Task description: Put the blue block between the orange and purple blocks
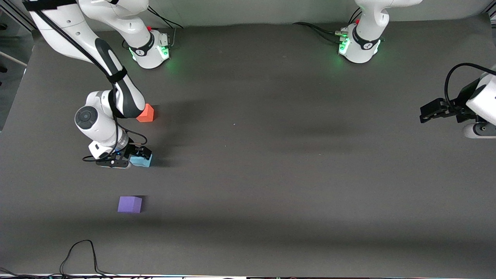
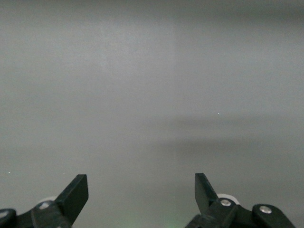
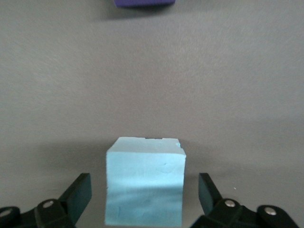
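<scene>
The blue block (image 1: 142, 161) sits on the grey table, between the orange block (image 1: 146, 113), which is farther from the front camera, and the purple block (image 1: 130, 204), which is nearer. My right gripper (image 1: 136, 158) is low over the table, open, with a finger on each side of the blue block (image 3: 145, 185) and a gap at both sides. In the right wrist view my right gripper (image 3: 145, 191) straddles the block, and the purple block's edge (image 3: 145, 2) shows. My left gripper (image 1: 426, 112) is open and empty, waiting over the left arm's end of the table; it also shows in its own wrist view (image 2: 141, 190).
The right arm's elbow hangs over the orange block and hides part of it. A black cable (image 1: 79, 255) lies at the table's edge nearest the front camera. Both arm bases (image 1: 153, 48) stand at the table's farthest edge.
</scene>
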Controlling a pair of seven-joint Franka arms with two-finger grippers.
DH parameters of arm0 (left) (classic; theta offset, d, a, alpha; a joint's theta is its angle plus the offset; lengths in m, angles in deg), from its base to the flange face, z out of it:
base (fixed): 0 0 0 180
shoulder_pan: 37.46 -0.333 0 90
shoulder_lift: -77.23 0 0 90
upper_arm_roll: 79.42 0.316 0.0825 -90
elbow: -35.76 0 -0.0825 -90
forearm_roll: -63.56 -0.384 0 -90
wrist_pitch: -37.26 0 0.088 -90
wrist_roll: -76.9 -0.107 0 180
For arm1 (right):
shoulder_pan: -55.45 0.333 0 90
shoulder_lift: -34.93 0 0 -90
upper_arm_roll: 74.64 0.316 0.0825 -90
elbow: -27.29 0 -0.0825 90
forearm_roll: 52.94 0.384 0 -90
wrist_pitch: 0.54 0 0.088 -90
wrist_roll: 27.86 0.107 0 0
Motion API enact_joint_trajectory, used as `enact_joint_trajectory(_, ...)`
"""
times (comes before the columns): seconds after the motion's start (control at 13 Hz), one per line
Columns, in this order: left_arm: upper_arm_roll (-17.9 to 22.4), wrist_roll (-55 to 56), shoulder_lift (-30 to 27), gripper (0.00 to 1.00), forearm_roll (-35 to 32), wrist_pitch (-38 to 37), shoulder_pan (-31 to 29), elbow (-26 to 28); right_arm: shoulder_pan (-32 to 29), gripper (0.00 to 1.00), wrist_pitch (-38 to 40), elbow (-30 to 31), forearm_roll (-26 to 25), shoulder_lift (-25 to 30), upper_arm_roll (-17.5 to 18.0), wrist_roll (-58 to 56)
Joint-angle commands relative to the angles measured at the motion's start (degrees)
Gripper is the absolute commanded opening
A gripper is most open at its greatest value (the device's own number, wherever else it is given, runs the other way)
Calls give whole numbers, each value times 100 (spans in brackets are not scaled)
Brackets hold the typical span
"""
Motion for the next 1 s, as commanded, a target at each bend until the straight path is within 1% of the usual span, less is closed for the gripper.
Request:
enact_joint_trajectory(0.0,72,-98,-170,100,76,17,67,150,25,100,930,-91,155,1000,-27,-172)
enact_joint_trajectory(0.08,72,-98,-170,100,76,17,67,150,34,100,1377,-231,155,1352,-44,-164)
enact_joint_trajectory(0.15,72,-115,-170,100,76,17,67,150,34,100,1965,-502,155,1642,-53,-164)
enact_joint_trajectory(0.23,72,-141,-170,100,76,17,76,159,34,100,2719,-896,155,1871,-53,-121)
enact_joint_trajectory(0.38,72,-159,-170,100,76,17,76,159,34,100,4231,-1932,155,2066,-53,-94)
enact_joint_trajectory(0.46,72,-159,-170,100,76,17,76,159,34,100,4847,-2372,155,2119,-45,-85)
enact_joint_trajectory(0.54,72,-168,-170,100,76,17,76,150,34,100,5288,-2681,155,2198,-36,-85)
enact_joint_trajectory(0.69,72,-159,-170,100,76,17,76,159,34,100,5766,-2965,155,2435,-9,-85)
enact_joint_trajectory(0.77,72,-168,-170,100,76,9,76,150,34,100,5837,-3018,155,2558,-1,-102)
enact_joint_trajectory(0.92,72,-159,-170,100,76,17,76,150,34,100,5978,-3193,155,2612,17,-138)
